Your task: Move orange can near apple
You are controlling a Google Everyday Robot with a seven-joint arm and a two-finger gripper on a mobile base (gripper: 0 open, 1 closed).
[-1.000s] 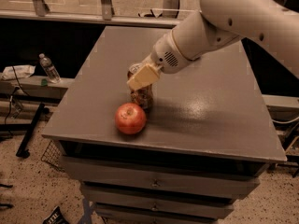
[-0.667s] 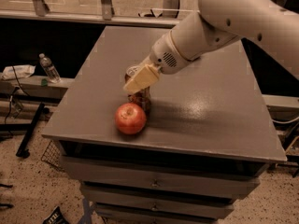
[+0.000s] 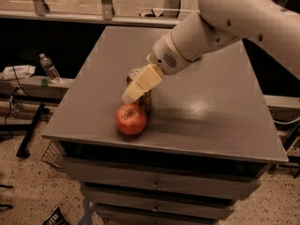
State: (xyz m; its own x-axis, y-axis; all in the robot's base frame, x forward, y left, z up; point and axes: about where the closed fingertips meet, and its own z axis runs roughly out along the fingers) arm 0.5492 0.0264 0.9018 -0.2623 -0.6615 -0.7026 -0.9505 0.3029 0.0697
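Note:
The red-orange apple (image 3: 131, 118) sits near the front left of the grey table top (image 3: 211, 107). The orange can (image 3: 144, 102) stands upright on the table just behind the apple, almost touching it; its silver top (image 3: 134, 73) shows a little. My gripper (image 3: 139, 84), cream-coloured at the end of the white arm (image 3: 225, 22), is at the can's upper part and covers most of it from the camera. It is fully open and does not grip the can.
The table is a grey cabinet with drawers (image 3: 159, 184) below. A plastic water bottle (image 3: 48, 68) stands on a low ledge to the left. Cables and a black stand (image 3: 30, 130) lie on the floor at the left.
The gripper has opened fully, almost without moving. The can and the apple stay about where they were.

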